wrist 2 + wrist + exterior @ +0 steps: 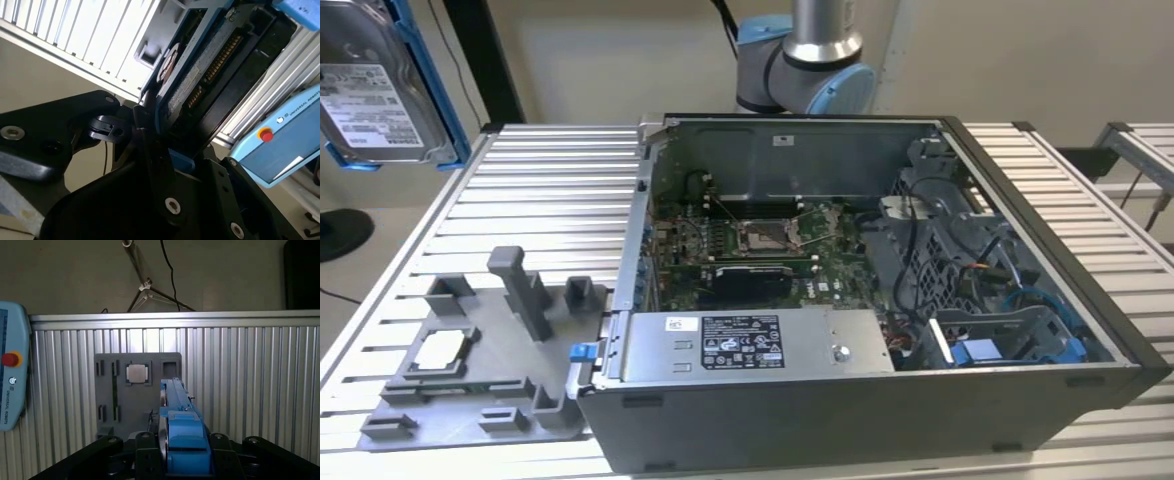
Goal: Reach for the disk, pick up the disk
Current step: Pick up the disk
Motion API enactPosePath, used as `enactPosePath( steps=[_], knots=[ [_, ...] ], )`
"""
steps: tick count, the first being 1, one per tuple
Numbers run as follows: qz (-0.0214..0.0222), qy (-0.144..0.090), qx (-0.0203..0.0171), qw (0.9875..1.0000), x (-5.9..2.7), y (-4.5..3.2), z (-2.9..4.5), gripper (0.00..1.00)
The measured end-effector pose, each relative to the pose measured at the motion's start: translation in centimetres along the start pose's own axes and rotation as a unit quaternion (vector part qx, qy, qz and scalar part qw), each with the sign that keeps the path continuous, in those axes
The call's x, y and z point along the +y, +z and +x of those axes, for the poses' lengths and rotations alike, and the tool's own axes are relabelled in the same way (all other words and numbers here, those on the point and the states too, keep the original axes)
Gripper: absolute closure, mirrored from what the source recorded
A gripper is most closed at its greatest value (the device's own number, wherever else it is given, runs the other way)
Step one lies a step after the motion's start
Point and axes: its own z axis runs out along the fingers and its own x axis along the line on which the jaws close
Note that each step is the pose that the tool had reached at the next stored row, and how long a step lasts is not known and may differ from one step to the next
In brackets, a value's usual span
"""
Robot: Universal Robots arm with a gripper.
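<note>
Fingers (150,147) on both sides of the disk (374,92), aloft

the disk (380,85), silver, white-labelled, blue-framed, hangs upright in the air.

An open computer case (854,420) sits on a ribbed metal table (547,170), a long grey box (747,345) along its near wall. Beside it, a grey tray (494,385) holds a small square chip (438,349).

The tool (159,137) grips the blue-framed disk (192,82) edge-on.
</note>
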Motion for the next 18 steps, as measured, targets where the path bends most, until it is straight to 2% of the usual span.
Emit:
enactPosePath(
  steps=[3,7,18],
  knots=[
    [0.0,0.0,0.0001,1.0,0.0,-0.05,-0.01,1.0],
    [0.0,0.0,0.0001,1.0,-0.01,-0.73,0.0,1.0],
    [0.0,0.0,0.0001,1.0,-0.01,-0.88,0.01,1.0]
  ],
)
